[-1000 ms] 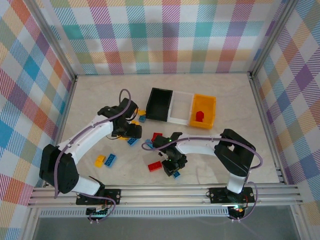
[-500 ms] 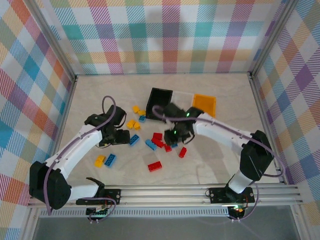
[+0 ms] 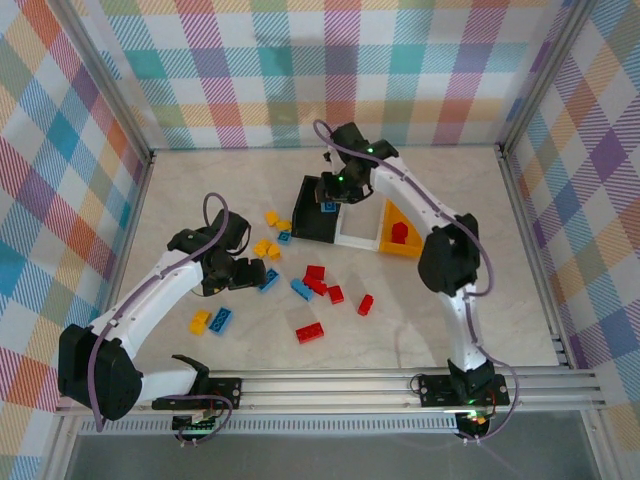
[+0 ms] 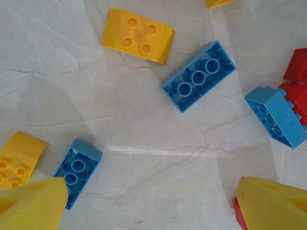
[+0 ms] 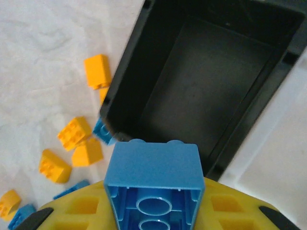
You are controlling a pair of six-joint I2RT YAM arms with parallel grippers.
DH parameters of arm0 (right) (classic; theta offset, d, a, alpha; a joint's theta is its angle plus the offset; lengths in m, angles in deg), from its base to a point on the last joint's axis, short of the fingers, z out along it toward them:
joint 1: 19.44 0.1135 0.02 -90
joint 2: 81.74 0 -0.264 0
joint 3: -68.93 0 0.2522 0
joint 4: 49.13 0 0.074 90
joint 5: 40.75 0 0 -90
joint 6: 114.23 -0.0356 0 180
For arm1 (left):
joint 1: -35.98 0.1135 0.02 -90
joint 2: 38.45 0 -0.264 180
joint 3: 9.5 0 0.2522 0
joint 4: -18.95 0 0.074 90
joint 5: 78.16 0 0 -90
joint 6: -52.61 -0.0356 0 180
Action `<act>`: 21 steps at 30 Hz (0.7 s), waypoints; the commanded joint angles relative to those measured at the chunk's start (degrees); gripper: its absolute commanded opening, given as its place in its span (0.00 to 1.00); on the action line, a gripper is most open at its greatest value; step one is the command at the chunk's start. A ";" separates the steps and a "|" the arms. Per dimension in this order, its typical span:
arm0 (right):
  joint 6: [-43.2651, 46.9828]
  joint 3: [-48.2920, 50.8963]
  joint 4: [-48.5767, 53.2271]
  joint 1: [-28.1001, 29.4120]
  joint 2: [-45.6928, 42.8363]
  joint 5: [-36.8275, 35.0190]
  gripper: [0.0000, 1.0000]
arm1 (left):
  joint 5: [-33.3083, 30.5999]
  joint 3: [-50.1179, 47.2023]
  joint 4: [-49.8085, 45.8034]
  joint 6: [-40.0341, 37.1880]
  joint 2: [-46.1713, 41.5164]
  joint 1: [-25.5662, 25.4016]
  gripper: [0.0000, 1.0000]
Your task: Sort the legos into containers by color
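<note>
On the pale tabletop (image 3: 420,320) within plaid walls (image 3: 330,70), legos (image 3: 310,333) lie scattered; left gripper (image 4: 153,203) gapes; right gripper (image 5: 153,213) clamps a blue lego (image 5: 152,167).

The pale table (image 3: 440,320) has three bins in a row near the back: a black bin (image 3: 304,216), a white bin (image 3: 358,233) touching it, and an orange bin (image 3: 388,222) on the right. In front of them, little legos (image 3: 309,333) lie loose on the table. Yellow ones (image 3: 265,247) sit near the black bin, red ones (image 3: 316,273) are in the middle, and blue ones (image 3: 268,280) are mixed in between.
</note>
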 commanded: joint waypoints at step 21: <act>-1.54 -14.49 4.46 -0.71 12.30 5.06 0.54 | 4.93 -0.07 2.10 -0.31 2.19 0.44 0.94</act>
